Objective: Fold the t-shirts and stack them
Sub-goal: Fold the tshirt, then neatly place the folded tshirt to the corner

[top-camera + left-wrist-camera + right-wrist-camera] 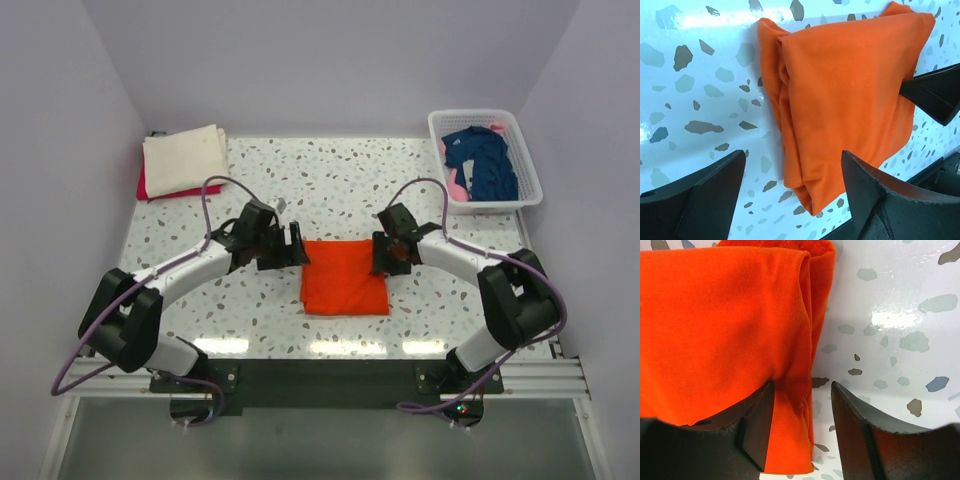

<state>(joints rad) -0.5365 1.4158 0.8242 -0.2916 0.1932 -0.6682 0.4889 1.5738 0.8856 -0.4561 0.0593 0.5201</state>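
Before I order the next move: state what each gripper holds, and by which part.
Nothing is held. The left gripper and right gripper both stand open at opposite edges of the folded orange t-shirt.

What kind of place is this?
Probably a robot lab test cell, not a home: a left arm and a right arm bolted at the edge of a speckled table, plain walls close around it, and a basket of shirts.

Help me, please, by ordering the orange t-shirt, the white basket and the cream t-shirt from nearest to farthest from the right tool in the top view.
1. Orange t-shirt: right beside the right tool, table centre.
2. White basket: back right corner.
3. Cream t-shirt: back left corner.
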